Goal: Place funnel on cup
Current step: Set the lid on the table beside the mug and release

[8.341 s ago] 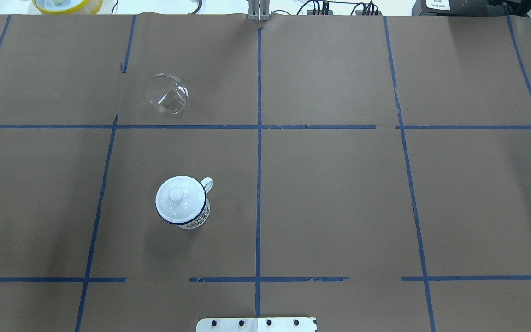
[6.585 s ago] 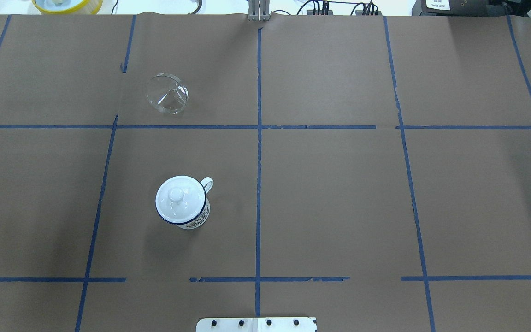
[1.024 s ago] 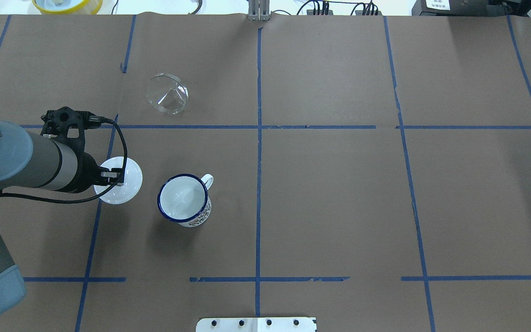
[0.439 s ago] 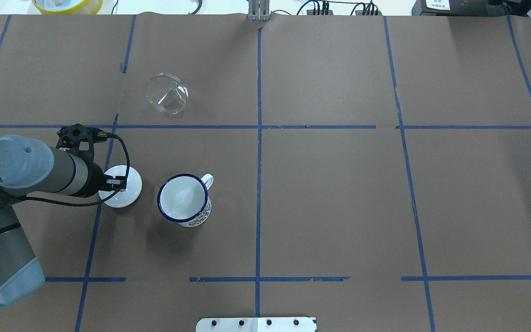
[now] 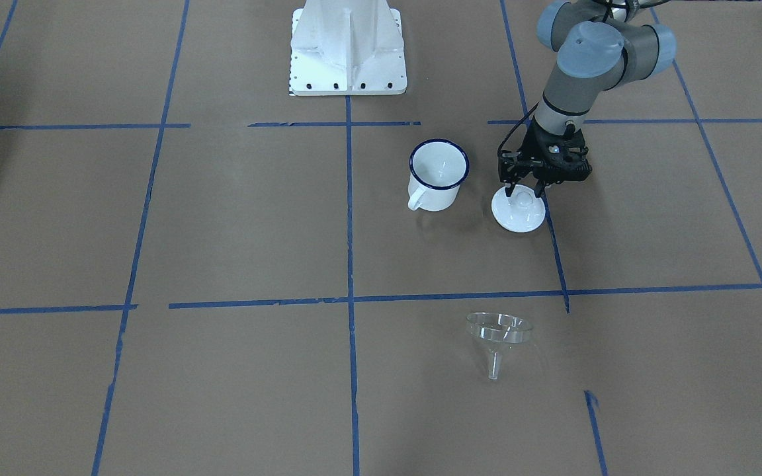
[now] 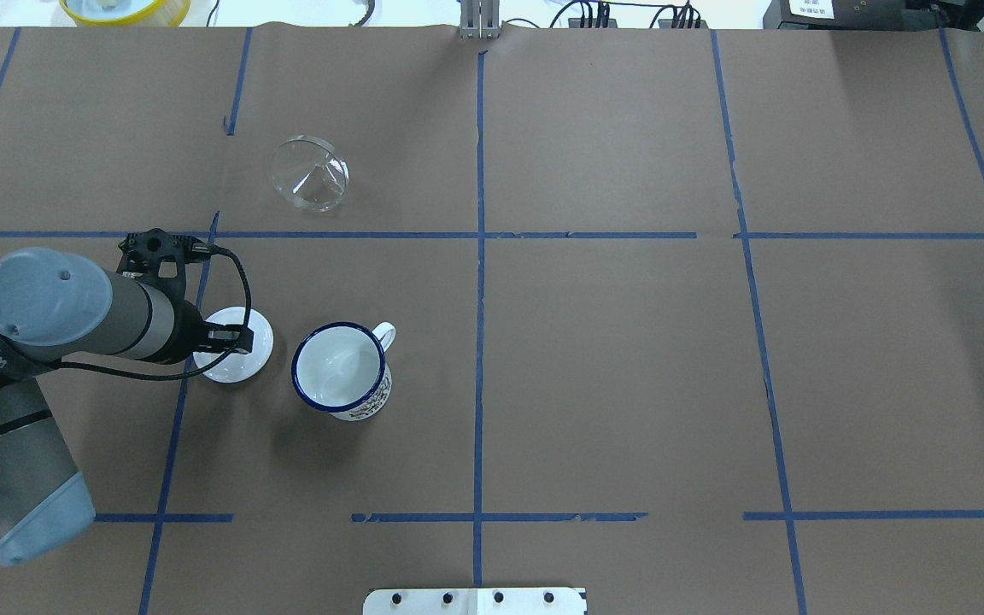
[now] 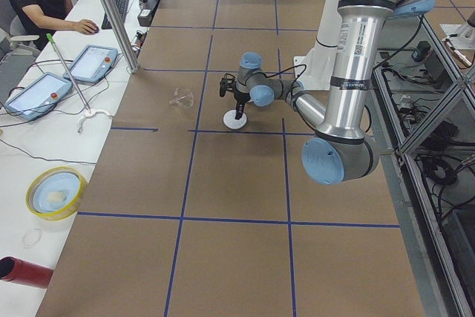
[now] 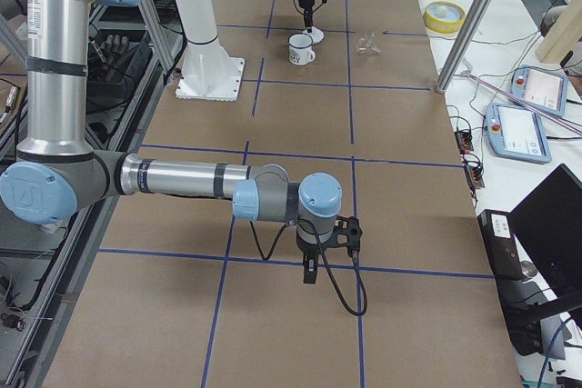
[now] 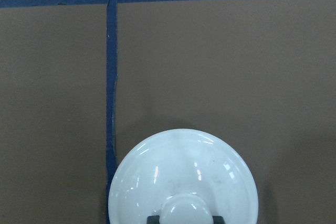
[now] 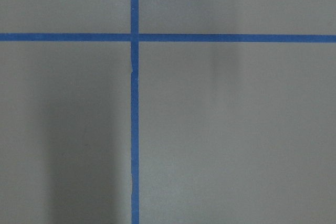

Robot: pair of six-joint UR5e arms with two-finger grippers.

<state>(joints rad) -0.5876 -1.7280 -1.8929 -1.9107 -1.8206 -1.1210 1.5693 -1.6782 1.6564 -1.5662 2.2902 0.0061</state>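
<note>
Exterior front-facing: the left end effector [image 5: 524,191] is opening around the knob of the lid [image 5: 518,215], which sits on the counter [image 5: 222,231] just beside the open cup [image 5: 438,173]. The funnel [image 5: 499,332] sits well apart. Exterior right: the right end effector is empty; I cannot tell whether it is open or closed.

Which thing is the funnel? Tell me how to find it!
On the brown paper table with blue tape lines, find the white enamel mug with a dark blue rim. One taped square farther from the robot lies the small clear funnel, alone. Unlike the mug and the round white knobbed lid, it is see-through.
</note>
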